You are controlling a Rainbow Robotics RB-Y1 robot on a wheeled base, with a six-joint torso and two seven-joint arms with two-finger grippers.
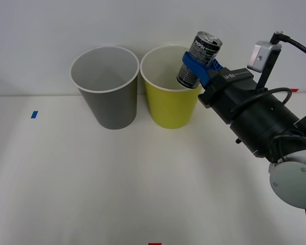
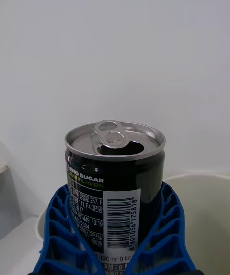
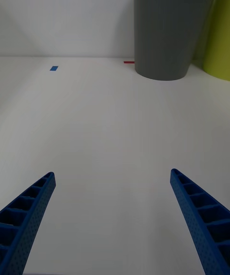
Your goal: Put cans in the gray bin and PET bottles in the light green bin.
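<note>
A white table [image 1: 92, 178] carries two tall round bins standing side by side at its far edge, close to the wall. The gray bin [image 1: 107, 87] stands on the left and the light green bin [image 1: 168, 97] just to its right. The right gripper [image 1: 198, 65] reaches in from the right, its blue fingers [image 2: 62, 232] pinching a small black can [image 1: 199, 58] that tilts in the air above the light green bin's right rim. The can's silver top is already opened. The left gripper [image 3: 112, 222] hangs low over bare table nearer the robot, jaws spread wide.
</note>
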